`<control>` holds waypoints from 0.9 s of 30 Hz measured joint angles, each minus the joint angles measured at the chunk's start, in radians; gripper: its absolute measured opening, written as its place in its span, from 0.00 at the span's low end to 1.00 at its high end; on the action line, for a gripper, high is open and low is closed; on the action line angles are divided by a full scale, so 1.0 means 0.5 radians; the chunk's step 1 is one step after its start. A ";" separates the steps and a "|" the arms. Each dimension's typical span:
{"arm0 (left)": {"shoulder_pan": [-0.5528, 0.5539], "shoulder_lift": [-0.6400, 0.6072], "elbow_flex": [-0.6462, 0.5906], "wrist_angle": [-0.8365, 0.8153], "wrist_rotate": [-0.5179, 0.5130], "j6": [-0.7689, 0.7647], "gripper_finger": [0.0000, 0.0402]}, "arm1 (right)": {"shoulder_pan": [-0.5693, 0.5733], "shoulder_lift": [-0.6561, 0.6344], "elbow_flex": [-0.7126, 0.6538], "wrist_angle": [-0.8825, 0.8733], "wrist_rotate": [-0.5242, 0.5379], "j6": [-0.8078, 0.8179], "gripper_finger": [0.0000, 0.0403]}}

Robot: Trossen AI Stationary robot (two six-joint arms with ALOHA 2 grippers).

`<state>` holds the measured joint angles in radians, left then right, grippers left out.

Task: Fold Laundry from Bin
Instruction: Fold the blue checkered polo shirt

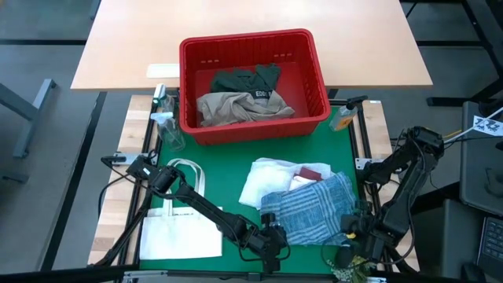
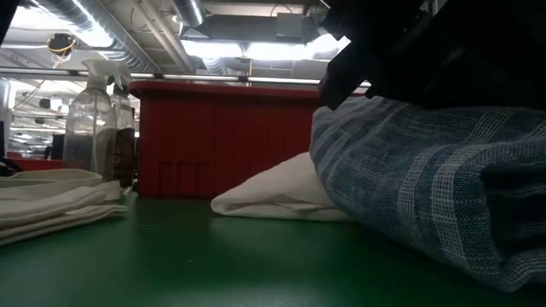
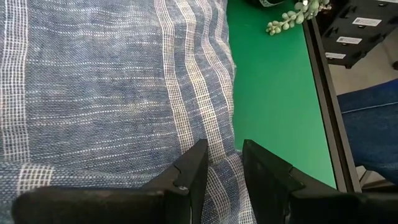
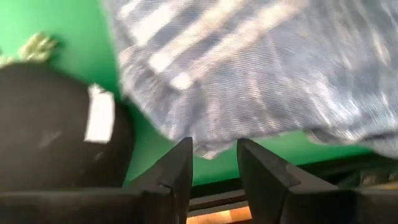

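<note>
The red bin [image 1: 251, 82] sits at the table's far side, holding tan and dark green garments. Nearer, on the green mat [image 1: 220, 181], the blue striped cloth [image 1: 310, 208] lies over a white piece [image 1: 267, 181], its long axis running left to right. Both grippers sit at its near edge: the left gripper [image 1: 271, 240] at its left corner, the right gripper [image 1: 357, 232] at its right corner. The right stands part open above the cloth, not yet closed on it; the left stands narrowly parted with the cloth's edge between its fingers; a firm hold cannot be confirmed. The cloth extends away from both grippers, toward the bin.
</note>
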<state>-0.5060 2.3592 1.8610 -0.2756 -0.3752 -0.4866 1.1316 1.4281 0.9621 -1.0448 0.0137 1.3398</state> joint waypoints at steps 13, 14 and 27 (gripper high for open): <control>0.000 0.000 0.000 0.000 -0.002 0.001 0.24 | 0.000 0.001 -0.132 0.056 -0.064 0.558 0.31; 0.000 0.000 0.000 0.000 -0.002 0.001 0.24 | 0.000 0.001 -0.132 0.072 -0.064 0.557 0.31; 0.000 0.000 0.000 -0.001 -0.002 0.002 0.24 | 0.000 0.001 -0.131 0.099 0.153 0.559 0.31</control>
<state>-0.5060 2.3592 1.8610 -0.2760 -0.3764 -0.4858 1.1319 1.4284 0.8967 -0.9955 0.0903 1.6192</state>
